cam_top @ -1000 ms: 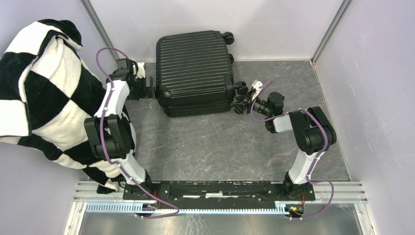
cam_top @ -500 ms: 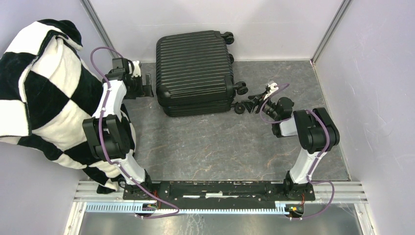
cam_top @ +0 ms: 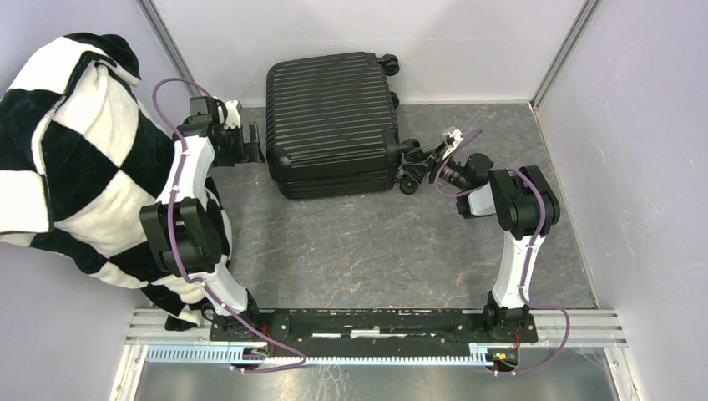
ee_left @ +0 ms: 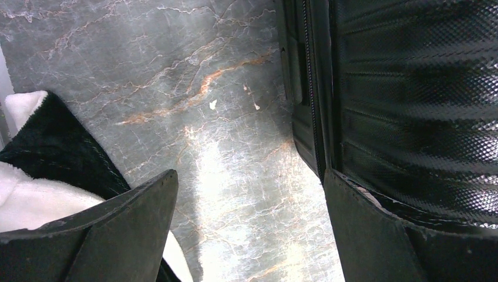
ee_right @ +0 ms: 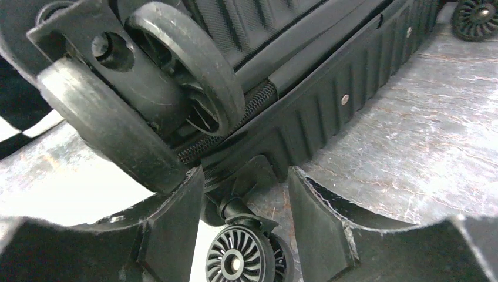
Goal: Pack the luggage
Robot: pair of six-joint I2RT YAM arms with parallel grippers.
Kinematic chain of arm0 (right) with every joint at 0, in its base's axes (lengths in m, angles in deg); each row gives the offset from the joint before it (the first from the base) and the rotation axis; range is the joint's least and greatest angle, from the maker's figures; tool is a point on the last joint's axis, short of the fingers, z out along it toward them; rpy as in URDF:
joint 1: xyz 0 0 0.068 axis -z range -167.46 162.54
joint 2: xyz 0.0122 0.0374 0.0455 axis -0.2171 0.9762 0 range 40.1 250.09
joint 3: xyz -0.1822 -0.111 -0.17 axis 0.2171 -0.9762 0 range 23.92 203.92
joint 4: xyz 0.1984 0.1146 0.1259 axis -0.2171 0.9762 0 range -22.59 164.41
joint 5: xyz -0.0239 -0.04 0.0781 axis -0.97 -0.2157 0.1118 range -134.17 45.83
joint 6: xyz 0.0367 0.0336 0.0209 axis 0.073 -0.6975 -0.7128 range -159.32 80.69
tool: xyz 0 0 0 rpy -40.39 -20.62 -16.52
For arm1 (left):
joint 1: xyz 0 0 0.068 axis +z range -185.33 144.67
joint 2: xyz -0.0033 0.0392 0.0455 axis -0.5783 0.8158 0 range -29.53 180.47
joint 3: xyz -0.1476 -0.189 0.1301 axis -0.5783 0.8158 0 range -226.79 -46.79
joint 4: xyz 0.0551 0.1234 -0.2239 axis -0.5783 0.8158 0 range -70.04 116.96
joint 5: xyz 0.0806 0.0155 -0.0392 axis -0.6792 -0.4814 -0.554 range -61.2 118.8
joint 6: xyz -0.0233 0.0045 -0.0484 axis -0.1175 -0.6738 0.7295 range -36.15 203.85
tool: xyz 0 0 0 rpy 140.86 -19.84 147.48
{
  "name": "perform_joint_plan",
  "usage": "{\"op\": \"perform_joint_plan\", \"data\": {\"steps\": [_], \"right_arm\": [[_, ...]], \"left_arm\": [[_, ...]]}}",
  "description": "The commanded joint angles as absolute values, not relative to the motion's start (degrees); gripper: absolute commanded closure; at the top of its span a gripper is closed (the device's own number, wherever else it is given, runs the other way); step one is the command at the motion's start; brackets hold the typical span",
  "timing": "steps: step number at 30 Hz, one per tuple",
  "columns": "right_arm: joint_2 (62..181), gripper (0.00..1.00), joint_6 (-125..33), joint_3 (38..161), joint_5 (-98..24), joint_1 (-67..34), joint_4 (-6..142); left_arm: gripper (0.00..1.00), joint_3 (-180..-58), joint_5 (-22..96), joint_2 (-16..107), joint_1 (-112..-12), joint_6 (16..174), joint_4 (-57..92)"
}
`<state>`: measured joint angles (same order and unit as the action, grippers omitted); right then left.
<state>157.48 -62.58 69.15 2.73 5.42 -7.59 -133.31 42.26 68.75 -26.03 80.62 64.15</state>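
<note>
**A:** What has changed in the last second?

**B:** The right gripper [ee_right: 245, 176] backed off the wheels, then came in again. Its fingers [ee_right: 170, 229] now stand apart with the stem of a small wheel [ee_right: 235, 261] between them, and nothing is squeezed. The left gripper [cam_top: 252, 144] has shifted slightly along the opposite end, spread wide and holding nothing.

**A:** And the suitcase?

**B:** The suitcase [cam_top: 330, 109] hasn't budged. It lies flat and shut on the table [cam_top: 359, 242]. Its wheel end is at the right fingertips, and its other end is close beside one left finger.

**A:** So the packing?

**B:** Not begun, I'd say. The lid needs opening first, and the blanket [cam_top: 75, 167] is still outside, by the other left finger.

**A:** Which way does it point?

**B:** Wheels toward the right gripper. Its ribs, and I judge its long axis, run from one gripper to the other.
</note>
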Motion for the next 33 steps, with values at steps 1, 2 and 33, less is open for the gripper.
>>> {"op": "perform_joint_plan", "data": {"steps": [1, 2, 33], "right_arm": [[160.56, 0.39, -65.47, 74.16, 12.43, 5.49, -12.14], [161.32, 0.40, -66.32, 74.89, 13.65, 5.49, -12.83], [167.45, 0.40, -89.87, 72.98, 17.94, 9.35, -44.76]], "left_arm": [[0.00, -135.55, 42.52, 66.61, -25.68, 83.44, 63.76], [0.00, -135.64, 42.51, 66.62, -25.70, 83.35, 63.73], [0.00, -135.24, 41.22, 66.73, -25.72, 82.35, 63.74]]}}
